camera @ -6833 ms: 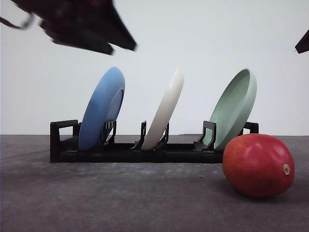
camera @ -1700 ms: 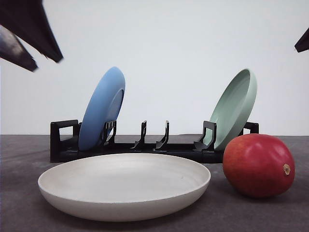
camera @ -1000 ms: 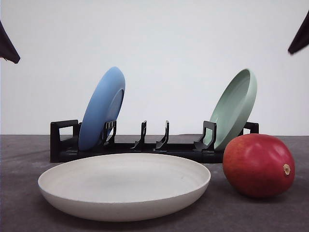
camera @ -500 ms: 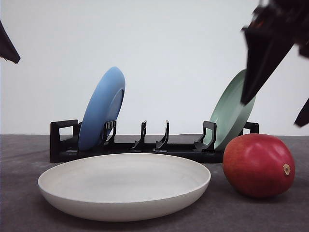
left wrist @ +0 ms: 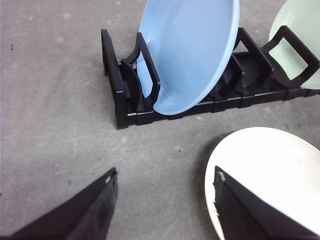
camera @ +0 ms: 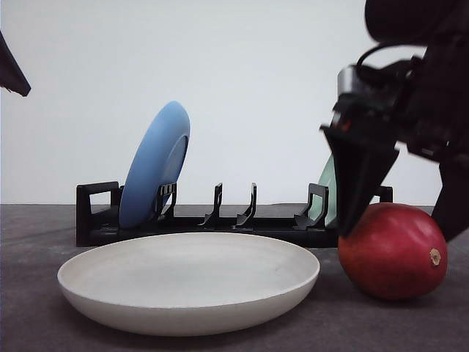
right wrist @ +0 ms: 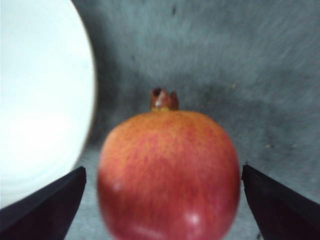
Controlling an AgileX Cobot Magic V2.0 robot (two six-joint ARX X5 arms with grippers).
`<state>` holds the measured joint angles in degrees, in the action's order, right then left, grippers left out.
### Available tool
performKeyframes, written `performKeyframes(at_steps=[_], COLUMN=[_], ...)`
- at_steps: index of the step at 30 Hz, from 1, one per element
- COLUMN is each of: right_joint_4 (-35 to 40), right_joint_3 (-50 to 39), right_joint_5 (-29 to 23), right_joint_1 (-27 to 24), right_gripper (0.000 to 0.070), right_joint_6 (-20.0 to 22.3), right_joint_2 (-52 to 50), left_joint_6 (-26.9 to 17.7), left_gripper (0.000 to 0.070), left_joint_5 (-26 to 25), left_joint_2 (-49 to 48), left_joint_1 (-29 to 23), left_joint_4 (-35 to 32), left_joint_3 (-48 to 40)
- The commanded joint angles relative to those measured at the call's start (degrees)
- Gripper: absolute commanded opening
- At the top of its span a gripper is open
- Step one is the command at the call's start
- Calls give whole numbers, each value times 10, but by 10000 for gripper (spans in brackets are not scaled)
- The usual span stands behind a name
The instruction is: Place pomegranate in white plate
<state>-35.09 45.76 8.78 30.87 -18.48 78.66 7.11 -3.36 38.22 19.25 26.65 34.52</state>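
Grey matte table (camera: 220, 341) under a blank white wall is carrying the scene: a white plate (camera: 189, 282) is lying flat at the front, a pomegranate (camera: 393, 251) is sitting on the table just beside the plate's right rim, not in it. Behind them a black rack (camera: 212, 224) is holding a blue plate (camera: 155, 163) upright and a pale green plate (left wrist: 300, 35) at its far end. The right gripper (right wrist: 162, 210) is poised over the fruit with its fingers (right wrist: 47, 207) spread wide, one on either side of it and apparently not touching it. The reach for the fruit looks to be the step in hand; the next move would call for lowering a little, closing on the fruit's widest part, then lifting it over the raised rim. The left gripper (left wrist: 162, 210) is hanging open above bare table near the plate's edge, holding nothing.
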Motion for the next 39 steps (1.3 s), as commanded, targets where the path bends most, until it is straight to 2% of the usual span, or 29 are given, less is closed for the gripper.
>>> performKeyframes(at_steps=[1,4,7,13,16,26,33,39], right_joint_4=[3,2,-12,-106,-110,-8,79,90], right_joint_3=[10,11,20,101,135,181,181,181], right_joint_5=[-3,-2,-2,0,2,2,9,8], right_joint_1=[5,4,4,15,44,144,172,180], right_gripper=[542,467,467,469,470,474,493,493], right_joint_6=[-6,-6,-3,85,100,101,103,100], right_joint_2=[16,22,22,24,34,107,155,181], left_joint_6=[0,0,0,0,0,0,0,0], left_gripper=[352,352,352,352,352,352,352,352], left_joint_5=[-2,-1,-1,-1,-1,-1,-1,-1], left_joint_2=[3,3,3,3,3,3,3,3], left_joint_1=[2,2,2,2,2,2,2,2], left_joint_4=[-9,-9,-9,-9,-9,-9,-9,-9], left_joint_3=[3,3,3,3,3,3,3,3])
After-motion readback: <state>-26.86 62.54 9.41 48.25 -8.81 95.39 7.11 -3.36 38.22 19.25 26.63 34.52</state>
